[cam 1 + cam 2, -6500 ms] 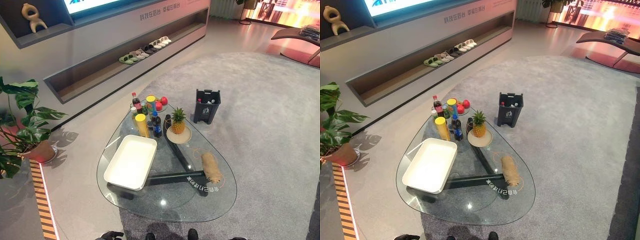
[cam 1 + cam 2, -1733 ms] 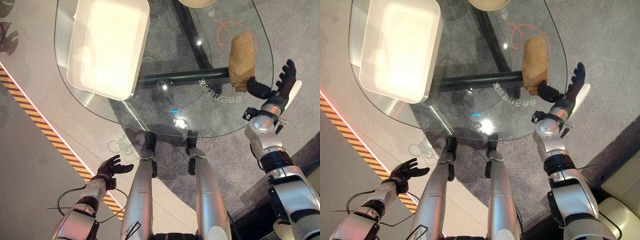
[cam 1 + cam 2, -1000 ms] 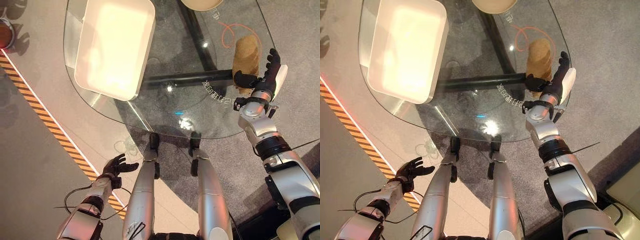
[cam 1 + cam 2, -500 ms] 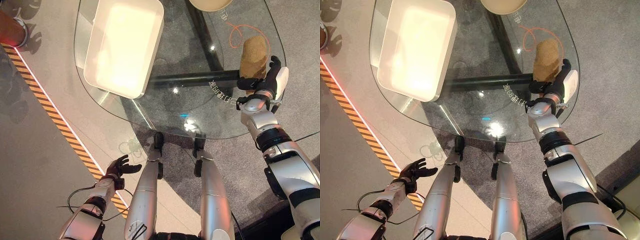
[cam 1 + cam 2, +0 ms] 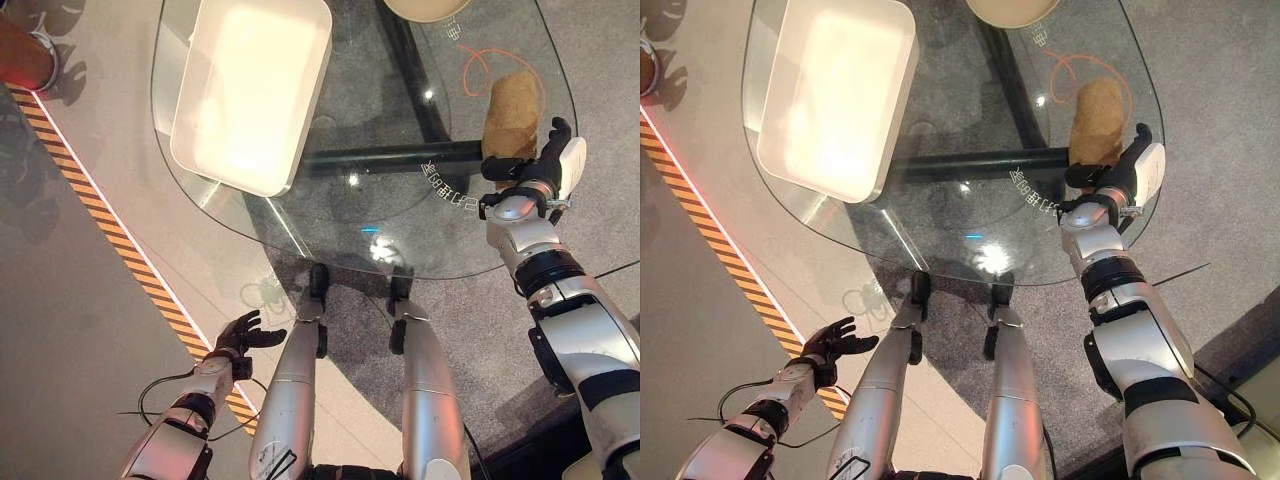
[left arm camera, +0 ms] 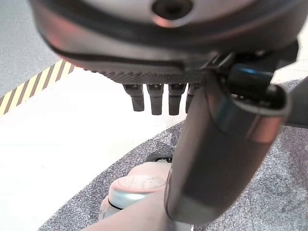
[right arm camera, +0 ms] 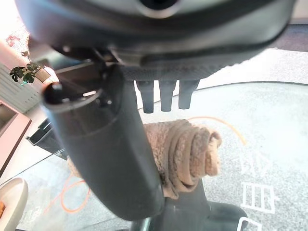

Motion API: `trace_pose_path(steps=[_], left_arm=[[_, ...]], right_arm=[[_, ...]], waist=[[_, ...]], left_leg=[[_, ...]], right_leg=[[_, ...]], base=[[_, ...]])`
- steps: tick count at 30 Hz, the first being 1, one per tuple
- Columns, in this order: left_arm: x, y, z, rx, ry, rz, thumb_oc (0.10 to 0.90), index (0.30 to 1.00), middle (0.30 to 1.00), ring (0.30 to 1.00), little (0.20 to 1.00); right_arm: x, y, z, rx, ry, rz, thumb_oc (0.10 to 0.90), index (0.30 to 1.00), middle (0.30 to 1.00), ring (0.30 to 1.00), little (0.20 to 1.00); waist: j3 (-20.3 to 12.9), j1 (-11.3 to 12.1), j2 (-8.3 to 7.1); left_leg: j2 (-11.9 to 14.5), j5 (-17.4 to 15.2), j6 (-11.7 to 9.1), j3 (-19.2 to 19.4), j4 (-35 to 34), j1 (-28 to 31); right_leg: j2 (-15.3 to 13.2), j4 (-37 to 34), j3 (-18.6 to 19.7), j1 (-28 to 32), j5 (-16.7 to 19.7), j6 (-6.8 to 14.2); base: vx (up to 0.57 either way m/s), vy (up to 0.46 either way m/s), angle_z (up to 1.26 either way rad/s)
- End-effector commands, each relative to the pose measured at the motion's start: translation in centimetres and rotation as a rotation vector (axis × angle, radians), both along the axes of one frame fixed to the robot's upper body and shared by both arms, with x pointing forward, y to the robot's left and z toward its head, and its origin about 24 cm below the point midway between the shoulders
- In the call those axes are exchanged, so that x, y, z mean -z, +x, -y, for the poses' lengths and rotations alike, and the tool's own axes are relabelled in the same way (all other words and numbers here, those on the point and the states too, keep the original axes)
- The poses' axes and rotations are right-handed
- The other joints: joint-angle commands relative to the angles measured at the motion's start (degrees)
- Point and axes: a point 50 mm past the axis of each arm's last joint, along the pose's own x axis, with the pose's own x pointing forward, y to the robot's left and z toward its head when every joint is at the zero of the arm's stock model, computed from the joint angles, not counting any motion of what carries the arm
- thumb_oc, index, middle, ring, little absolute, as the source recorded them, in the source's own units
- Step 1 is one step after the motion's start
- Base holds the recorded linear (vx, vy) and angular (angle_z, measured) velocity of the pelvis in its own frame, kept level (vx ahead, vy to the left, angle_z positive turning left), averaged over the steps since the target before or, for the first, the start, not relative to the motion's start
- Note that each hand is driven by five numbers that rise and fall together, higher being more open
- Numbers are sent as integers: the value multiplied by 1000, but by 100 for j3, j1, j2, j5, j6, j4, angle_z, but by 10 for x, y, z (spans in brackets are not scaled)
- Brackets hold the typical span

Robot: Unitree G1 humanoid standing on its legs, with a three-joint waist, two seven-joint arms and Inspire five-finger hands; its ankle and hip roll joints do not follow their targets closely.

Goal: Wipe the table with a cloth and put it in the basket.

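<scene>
While the head camera looks straight down, the work surface reads as a rounded glass table [image 5: 300, 215] on a dark frame, standing partly on grey carpet [image 5: 600, 60] and partly on a pale hard floor [image 5: 90, 330]. A yellow-and-black hazard strip [image 5: 110, 245] runs diagonally across that floor on the robot's left. A white rectangular tray [image 5: 250, 90] sits on the left part of the glass, its long side close to the table's left edge. At the far edge, a pale round plate [image 5: 428, 8] is cut off by the frame.

The cloth [image 5: 511, 112], a rolled tan towel, lies on the glass near the right rim, inside an orange line drawn on the table [image 5: 470, 70].

The right hand [image 5: 537, 168] is at the near end of the cloth. In the right wrist view its fingers [image 7: 165, 96] extend straight above the roll and its thumb [image 7: 110, 159] runs alongside it; the hand is not closed around the cloth [image 7: 185, 154], and whether it touches the roll cannot be told.

The left hand [image 5: 240, 335] hangs low over the floor beside the hazard strip, well apart from the table, fingers spread.

The near part of the glass, between tray and cloth, is bare.
</scene>
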Motion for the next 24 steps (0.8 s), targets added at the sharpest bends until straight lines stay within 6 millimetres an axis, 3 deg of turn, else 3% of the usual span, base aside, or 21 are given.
trace_pose_path(steps=[1,16,17,19,20,24], left_arm=[[16,-22,-8,-19,33,-91,800,900,900,900,900],[16,-21,-6,3,43,-94,800,900,900,900,900],[16,-22,-7,3,43,-95,800,900,900,900,900],[16,-22,-8,5,44,-97,800,900,900,900,900],[16,-22,-8,4,45,-97,800,900,900,900,900],[16,-23,-8,6,44,-96,800,900,900,900,900]], right_arm=[[-43,-3,19,52,-145,81,800,900,900,900,900],[-44,-2,20,64,-179,43,800,900,900,900,900],[-44,-2,21,67,-181,38,753,860,860,860,853],[-44,-2,22,73,-184,30,353,516,516,516,453],[-45,-2,23,78,-185,26,100,300,300,300,200],[-43,-3,25,91,-183,17,100,300,300,300,200]], waist=[[-121,8,334],[-121,63,378],[-121,69,381],[-121,75,382],[-121,78,384],[-121,88,394]], left_leg=[[-325,-177,230,211,220,-77],[-329,-169,243,178,277,-163],[-329,-165,244,177,270,-159],[-332,-165,248,173,272,-157],[-333,-163,251,171,271,-161],[-342,-157,258,170,263,-164]], right_leg=[[201,91,-439,145,-326,-131],[172,192,-463,36,-327,-135],[174,193,-465,38,-328,-135],[173,200,-471,36,-327,-137],[173,202,-473,31,-324,-137],[174,204,-484,22,-317,-136]], base=[[12,-2,3],[8,-5,4],[0,0,0],[0,0,0],[0,0,0],[0,0,0]])
